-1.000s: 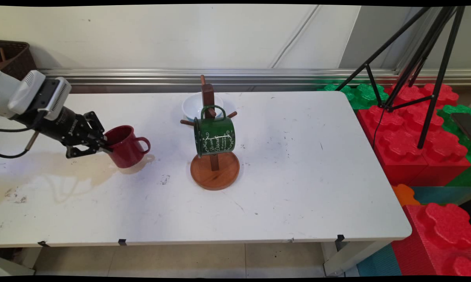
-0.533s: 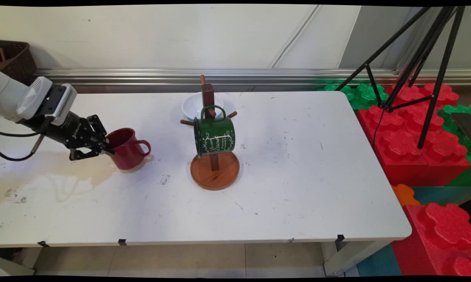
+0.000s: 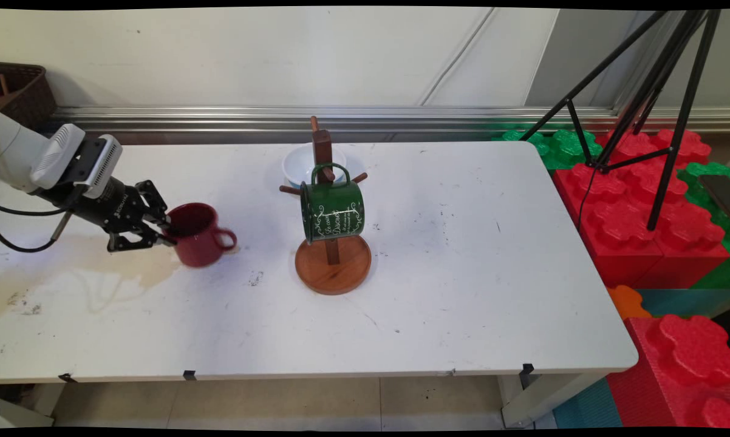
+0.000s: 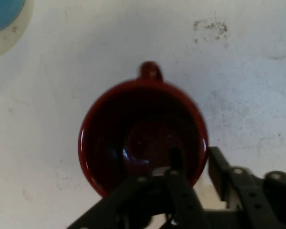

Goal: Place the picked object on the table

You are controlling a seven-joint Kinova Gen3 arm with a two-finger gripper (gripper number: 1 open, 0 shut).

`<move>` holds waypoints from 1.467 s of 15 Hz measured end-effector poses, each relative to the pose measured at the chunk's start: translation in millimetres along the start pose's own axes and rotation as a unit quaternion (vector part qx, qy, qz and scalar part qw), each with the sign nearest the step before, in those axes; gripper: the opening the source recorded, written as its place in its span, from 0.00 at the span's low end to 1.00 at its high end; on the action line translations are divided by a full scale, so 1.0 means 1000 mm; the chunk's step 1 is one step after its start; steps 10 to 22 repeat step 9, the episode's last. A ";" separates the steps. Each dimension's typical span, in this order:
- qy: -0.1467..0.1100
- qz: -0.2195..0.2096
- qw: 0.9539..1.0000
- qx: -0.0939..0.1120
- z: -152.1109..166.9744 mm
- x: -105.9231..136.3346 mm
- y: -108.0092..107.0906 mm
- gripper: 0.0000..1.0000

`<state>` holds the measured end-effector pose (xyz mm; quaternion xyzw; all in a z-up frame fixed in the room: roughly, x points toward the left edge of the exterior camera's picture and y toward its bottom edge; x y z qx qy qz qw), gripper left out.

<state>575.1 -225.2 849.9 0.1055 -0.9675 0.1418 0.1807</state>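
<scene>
We see a white table, flat w/ rounded corners, its top scuffed and stained at frame left. Centre frame stands a wooden mug tree: round disc base, square post, short pegs. A glossy green mug w/ white lettering hangs sideways on a peg. Behind the post sits a white bowl, round and smooth; we can't tell if it holds anything.

Left of centre, a dark red mug, glazed and cylindrical, handle pointing frame right, tilts a bit toward the arm. In the hand view we look straight into it: nothing inside but shine.

The black gripper comes in from frame left, clamped on the red mug's rim, one finger inside the wall, the other outside.
</scene>
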 end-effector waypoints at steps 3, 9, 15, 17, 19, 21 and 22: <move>0.001 -0.001 1.000 -0.001 0.002 0.000 0.000 1.00; 0.003 -0.004 1.000 -0.004 0.004 0.000 0.001 1.00; 0.003 -0.004 1.000 -0.004 0.004 0.000 0.001 1.00; 0.003 -0.004 1.000 -0.004 0.004 0.000 0.001 1.00; 0.003 -0.004 1.000 -0.004 0.004 0.000 0.001 1.00; 0.003 -0.004 1.000 -0.004 0.004 0.000 0.001 1.00; 0.003 -0.004 1.000 -0.004 0.004 0.000 0.001 1.00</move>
